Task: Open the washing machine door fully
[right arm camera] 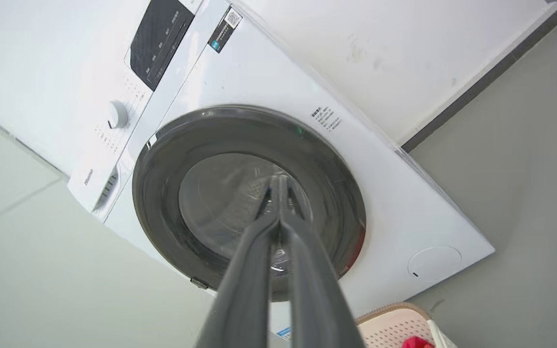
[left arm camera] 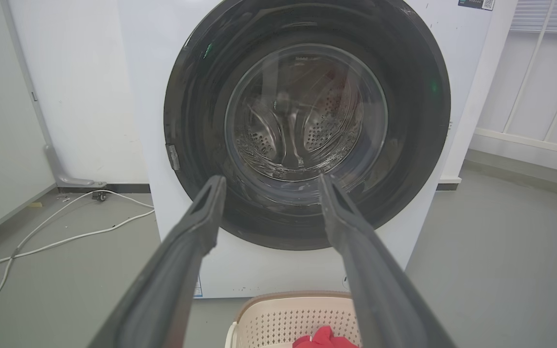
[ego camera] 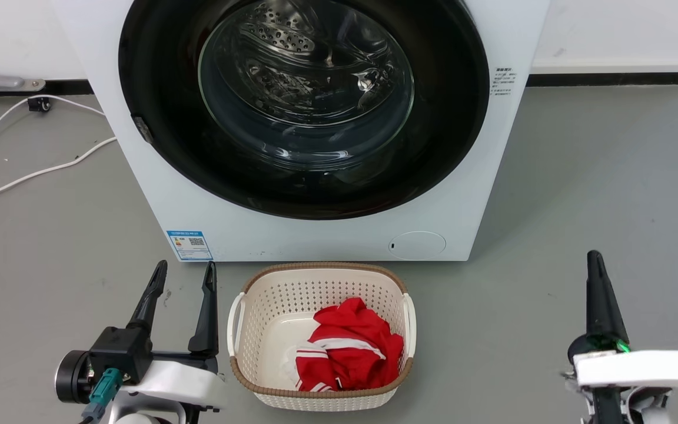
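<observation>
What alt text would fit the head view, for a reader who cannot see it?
A white washing machine with its round black door shut faces the camera. Before it on the grey floor stands a cream basket holding red clothing; left jaws open, right jaws together.

The left pincer (ego camera: 186, 268), two long dark tapered fingers on a black wrist block (ego camera: 120, 347), sits at the lower left of the head view. It points forward with its fingers spread wide apart. The right pincer (ego camera: 594, 259), at the lower right, points the same way, its dark fingers pressed together into one spike above a white forearm cover (ego camera: 639, 368).
</observation>
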Robot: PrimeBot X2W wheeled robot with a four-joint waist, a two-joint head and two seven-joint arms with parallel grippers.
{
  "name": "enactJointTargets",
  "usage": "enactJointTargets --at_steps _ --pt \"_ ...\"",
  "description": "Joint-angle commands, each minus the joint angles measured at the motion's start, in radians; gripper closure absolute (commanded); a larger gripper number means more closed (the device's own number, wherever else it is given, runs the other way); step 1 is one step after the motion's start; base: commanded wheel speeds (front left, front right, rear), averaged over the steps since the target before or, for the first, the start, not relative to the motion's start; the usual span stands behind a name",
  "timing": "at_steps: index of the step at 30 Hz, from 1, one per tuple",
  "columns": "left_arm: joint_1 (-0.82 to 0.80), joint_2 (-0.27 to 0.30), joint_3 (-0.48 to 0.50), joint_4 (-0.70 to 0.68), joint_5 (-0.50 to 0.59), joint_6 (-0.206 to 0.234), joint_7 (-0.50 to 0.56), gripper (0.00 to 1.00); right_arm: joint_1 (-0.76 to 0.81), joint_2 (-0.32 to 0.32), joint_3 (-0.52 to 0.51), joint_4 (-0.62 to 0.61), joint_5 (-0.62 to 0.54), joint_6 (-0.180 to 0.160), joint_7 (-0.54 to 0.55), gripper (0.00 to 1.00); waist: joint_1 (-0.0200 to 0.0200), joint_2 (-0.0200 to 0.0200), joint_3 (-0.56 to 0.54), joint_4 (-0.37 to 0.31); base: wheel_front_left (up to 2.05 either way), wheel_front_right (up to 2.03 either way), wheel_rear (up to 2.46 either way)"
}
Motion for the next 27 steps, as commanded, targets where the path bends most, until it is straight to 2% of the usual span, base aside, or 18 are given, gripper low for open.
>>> enactJointTargets --at_steps 1,5,10,14,19,27 --pt "-0.002 -0.001 0.004 0.001 -0.003 -0.003 -0.003 0.00 -0.019 0.001 0.006 0.004 0.100 0.000 -0.007 1.00 0.0000 0.0000 0.002 -0.001 0.00 0.00 0.00" --pt "-0.014 -0.001 0.006 -0.004 -0.007 -0.003 -0.003 0.00 -0.068 0.000 -0.037 -0.003 0.328 0.000 -0.007 1.00 0.0000 0.0000 0.016 -0.001 0.00 0.00 0.00" --pt "-0.033 -0.001 0.010 -0.019 -0.012 -0.003 -0.003 0.00 -0.161 0.001 -0.092 0.040 0.491 0.000 -0.007 1.00 0.0000 0.0000 0.054 -0.003 0.00 0.00 0.00" --pt "-0.052 0.002 0.009 -0.033 -0.017 -0.003 -0.002 0.00 -0.246 0.001 -0.113 0.079 0.539 0.000 -0.007 1.00 0.0000 0.0000 0.087 -0.003 0.00 0.00 0.00" --pt "-0.085 0.015 0.007 -0.055 -0.035 -0.003 -0.003 0.00 -0.400 -0.001 -0.132 0.155 0.524 0.000 -0.001 1.00 0.0000 0.0000 0.151 0.002 0.00 0.00 0.00" --pt "-0.147 0.035 0.002 -0.085 -0.060 -0.003 -0.003 0.00 -0.722 -0.063 -0.155 0.367 0.489 0.000 0.159 1.00 0.0000 0.0000 0.254 0.012 0.00 0.00 0.00"
